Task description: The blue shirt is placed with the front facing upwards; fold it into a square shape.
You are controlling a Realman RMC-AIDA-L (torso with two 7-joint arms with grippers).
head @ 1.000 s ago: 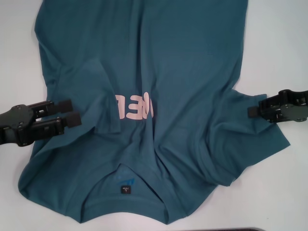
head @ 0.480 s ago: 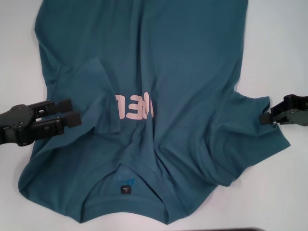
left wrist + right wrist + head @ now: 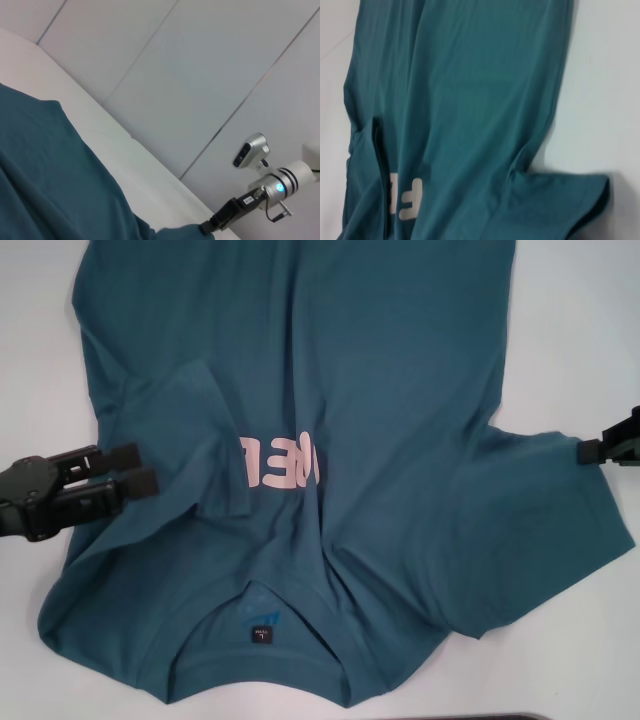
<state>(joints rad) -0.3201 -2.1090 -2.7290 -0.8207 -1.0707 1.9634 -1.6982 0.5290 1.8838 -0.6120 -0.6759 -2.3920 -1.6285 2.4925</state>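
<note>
Pulled outward since a second ago, the right gripper (image 3: 590, 451) now sits at the view's right edge, clenched on the sleeve tip of the blue shirt (image 3: 380, 370), stretching that sleeve flat. Left gripper (image 3: 145, 468), jaws parted and empty, hovers over the folded-in left sleeve; the shirt lies front-up on the white table (image 3: 40, 360).

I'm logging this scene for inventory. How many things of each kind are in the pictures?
Shirts: 1, the blue shirt, spread on the table
Grippers: 2, the left gripper over the shirt's left side, the right gripper at its right sleeve
Tables: 1
Total: 4
</note>
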